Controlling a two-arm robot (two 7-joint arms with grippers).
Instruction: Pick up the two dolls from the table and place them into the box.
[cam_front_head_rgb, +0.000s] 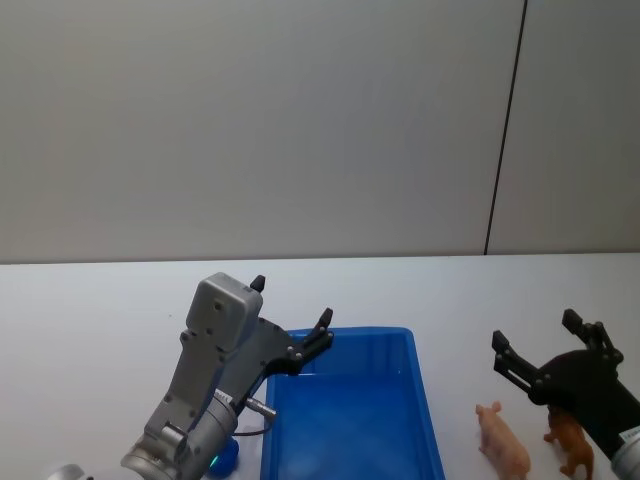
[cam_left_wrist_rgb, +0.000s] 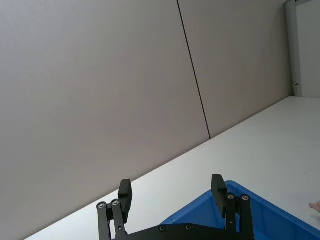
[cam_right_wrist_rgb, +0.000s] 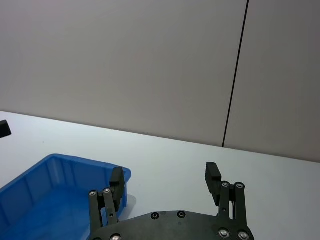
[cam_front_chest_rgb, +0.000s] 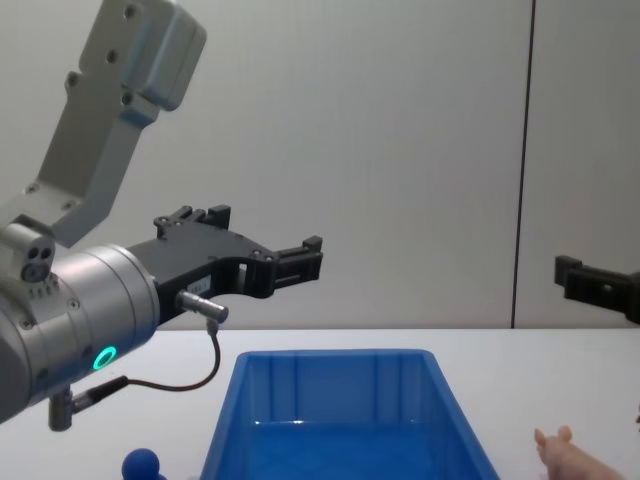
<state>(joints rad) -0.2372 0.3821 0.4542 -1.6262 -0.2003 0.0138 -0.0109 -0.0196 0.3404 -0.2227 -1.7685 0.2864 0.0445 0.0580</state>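
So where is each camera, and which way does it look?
Head: up high, looking down at box, pig, brown animal, left gripper, right gripper.
Chest: lower, looking across the table; left gripper large.
Left wrist: behind the left gripper, facing the wall; open fingers show.
Right wrist: behind the right gripper, likewise.
All see the box.

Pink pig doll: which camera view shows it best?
Head view: the pink pig stands nearly whole between the blue box and the brown doll. The chest view catches its head and back at the bottom edge; the left wrist view, a pink sliver.
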